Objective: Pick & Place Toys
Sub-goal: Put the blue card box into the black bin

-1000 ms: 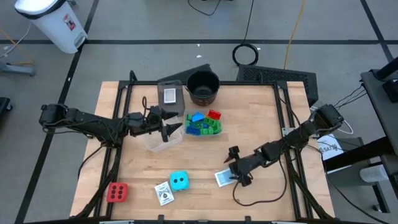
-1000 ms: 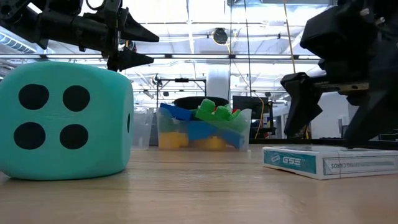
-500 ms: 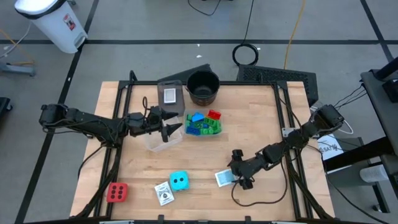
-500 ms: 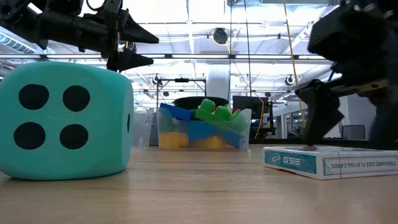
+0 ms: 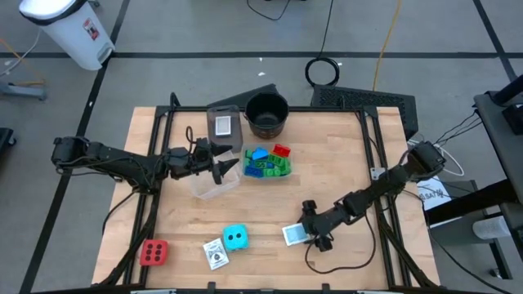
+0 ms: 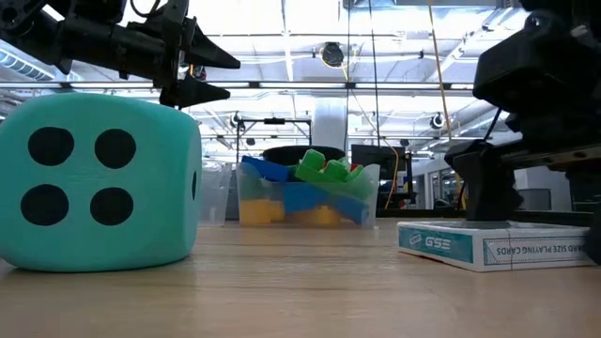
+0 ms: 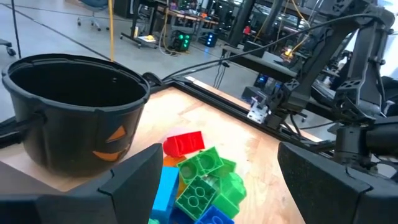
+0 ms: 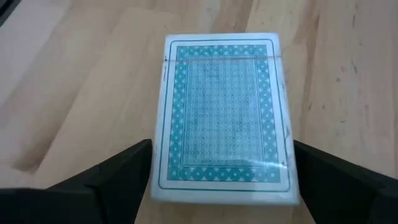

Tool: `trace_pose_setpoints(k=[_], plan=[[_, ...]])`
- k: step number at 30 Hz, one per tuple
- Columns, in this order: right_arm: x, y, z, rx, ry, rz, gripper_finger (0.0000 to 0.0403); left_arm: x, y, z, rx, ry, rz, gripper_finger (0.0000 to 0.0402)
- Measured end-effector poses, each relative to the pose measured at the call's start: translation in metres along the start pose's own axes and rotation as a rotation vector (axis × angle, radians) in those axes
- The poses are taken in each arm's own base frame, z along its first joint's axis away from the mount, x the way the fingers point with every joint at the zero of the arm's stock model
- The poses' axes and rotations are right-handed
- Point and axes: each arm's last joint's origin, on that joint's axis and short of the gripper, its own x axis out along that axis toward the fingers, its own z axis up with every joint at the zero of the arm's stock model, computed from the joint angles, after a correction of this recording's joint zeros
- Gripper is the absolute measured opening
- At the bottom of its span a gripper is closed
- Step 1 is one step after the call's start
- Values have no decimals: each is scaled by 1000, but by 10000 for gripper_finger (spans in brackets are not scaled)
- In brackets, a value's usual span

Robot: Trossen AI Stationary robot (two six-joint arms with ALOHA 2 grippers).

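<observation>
A teal playing-card box (image 8: pixel 221 112) lies flat on the table at the near right (image 5: pixel 294 234). My right gripper (image 8: pixel 224 180) is open and low over it, one finger on either long side of the box at one end. It also shows in the low view (image 6: pixel 526 188). My left gripper (image 5: pixel 231 167) is open and empty, held above a clear empty tub (image 5: pixel 214 184) and pointing at a clear tub of coloured blocks (image 7: pixel 199 180). A cyan dotted cube (image 5: pixel 235 238), a red dotted cube (image 5: pixel 153 252) and a small card (image 5: pixel 216 254) lie near the front edge. My right gripper comes at the card box slanting down, its fingers (image 8: pixel 124 177) along the box's two long sides (image 8: pixel 163 174). I cannot tell whether they touch it. The box lies flat on the table.
A black round pot (image 5: pixel 266 114) stands at the far edge, beside a clear tub holding a card box (image 5: pixel 222 125). The tub of blocks (image 5: pixel 265 163) sits mid-table. Bare wood lies between the blocks and the teal box.
My right gripper has gone down and a little toward the table's near edge, onto the card box, so its open fingers now flank the box. The box has stayed in place.
</observation>
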Motion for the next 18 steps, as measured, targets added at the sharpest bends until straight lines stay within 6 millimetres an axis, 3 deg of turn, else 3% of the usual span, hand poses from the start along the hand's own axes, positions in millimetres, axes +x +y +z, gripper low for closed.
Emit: trace_pose_setpoints(k=[4,10,18], plan=[[0,-6,-1,-65,7,-34,338,0,0,1,-8,-5,-3,324],[0,-6,-2,-102,5,-59,279,0,-1,2,-107,-17,-15,324],[-17,-3,10,-208,-80,-132,279,5,-1,-6,-188,22,-22,324]])
